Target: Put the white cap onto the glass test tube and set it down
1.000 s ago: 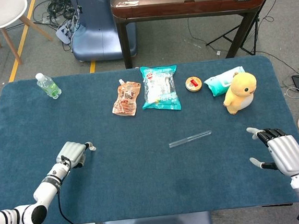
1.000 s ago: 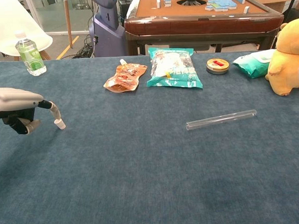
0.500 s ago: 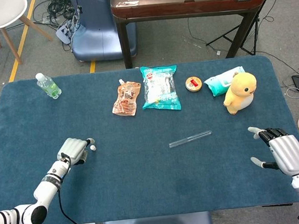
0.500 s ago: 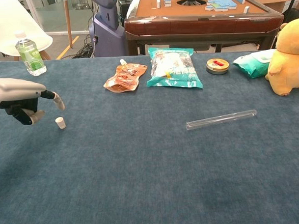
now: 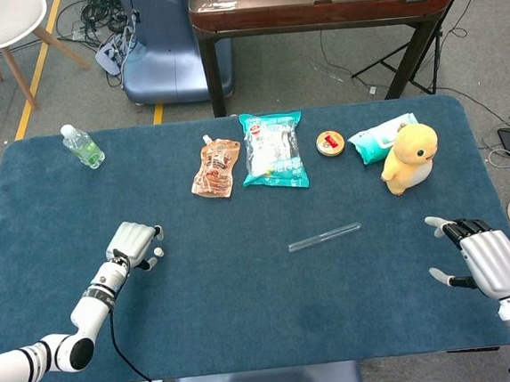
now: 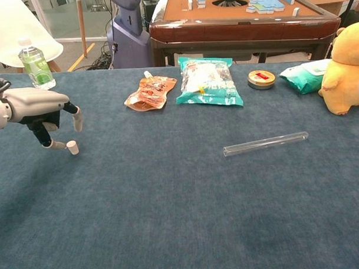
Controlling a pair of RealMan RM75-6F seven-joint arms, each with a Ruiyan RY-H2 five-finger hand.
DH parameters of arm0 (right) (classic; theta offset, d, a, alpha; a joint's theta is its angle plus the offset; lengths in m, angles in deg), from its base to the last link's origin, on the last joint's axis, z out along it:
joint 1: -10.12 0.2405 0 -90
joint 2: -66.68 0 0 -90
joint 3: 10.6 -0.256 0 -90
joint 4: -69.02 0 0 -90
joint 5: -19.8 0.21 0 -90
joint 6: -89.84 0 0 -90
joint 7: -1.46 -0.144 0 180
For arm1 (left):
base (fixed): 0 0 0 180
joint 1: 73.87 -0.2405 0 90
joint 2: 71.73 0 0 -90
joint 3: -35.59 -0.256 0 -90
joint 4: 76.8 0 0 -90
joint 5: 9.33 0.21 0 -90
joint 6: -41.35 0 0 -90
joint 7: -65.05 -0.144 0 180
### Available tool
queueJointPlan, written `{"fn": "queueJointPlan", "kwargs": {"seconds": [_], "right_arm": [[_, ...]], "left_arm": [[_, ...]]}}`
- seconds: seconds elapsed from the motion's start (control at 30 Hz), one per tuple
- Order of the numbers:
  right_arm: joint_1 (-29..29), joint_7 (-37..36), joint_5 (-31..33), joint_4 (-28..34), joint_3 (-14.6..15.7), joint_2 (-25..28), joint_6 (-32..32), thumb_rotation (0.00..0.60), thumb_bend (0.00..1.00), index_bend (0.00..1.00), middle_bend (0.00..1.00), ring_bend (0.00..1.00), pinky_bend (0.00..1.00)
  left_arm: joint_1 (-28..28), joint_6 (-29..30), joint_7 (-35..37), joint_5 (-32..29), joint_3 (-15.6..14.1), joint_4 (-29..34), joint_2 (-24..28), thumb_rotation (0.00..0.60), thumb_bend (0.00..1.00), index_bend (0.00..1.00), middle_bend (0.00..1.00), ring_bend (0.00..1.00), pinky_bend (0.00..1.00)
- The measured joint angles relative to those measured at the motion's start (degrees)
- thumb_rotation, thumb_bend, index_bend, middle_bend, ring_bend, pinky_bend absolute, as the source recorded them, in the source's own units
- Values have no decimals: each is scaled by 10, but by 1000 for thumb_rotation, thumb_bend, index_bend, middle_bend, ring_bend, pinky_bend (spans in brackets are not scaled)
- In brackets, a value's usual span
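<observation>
The white cap (image 6: pixel 72 147) stands on the blue table cover (image 6: pixel 170 217) near the left edge, right beside the left hand (image 6: pixel 40 110). That hand hangs above it with its fingers (image 6: pixel 77 119) pointing down and apart, one fingertip almost at the cap; whether it touches the cap cannot be told, and nothing is lifted or gripped. In the head view the cap (image 5: pixel 157 251) shows as a small white dot just at the tips of the left hand (image 5: pixel 133 245).

The glass test tube (image 6: pixel 265 144) lies flat on the cover, well apart from the cap, toward the right of the middle, slanted slightly. The right hand (image 5: pixel 482 256) shows only in the head view, near the right edge of the table, with its fingers spread and nothing in it.

Along the far side lie an orange pouch (image 6: pixel 150 92), a teal snack bag (image 6: pixel 208 81), a small round tin (image 6: pixel 261 79), a pack of wipes (image 6: pixel 304 76) and a yellow plush toy (image 6: pixel 346 68). A green drink bottle (image 6: pixel 35 64) stands at the far left corner.
</observation>
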Motion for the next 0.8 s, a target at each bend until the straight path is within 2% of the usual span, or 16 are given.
{"fn": "queueJointPlan", "kwargs": {"seconds": [0.8], "right_arm": [[-3,0,2,-2,2,-1,-1,600,137,227,407,314,325]], "left_arm": [[-13,-13,3,23,11,-64,-45,600,252,462,1000,1000,1000]]}}
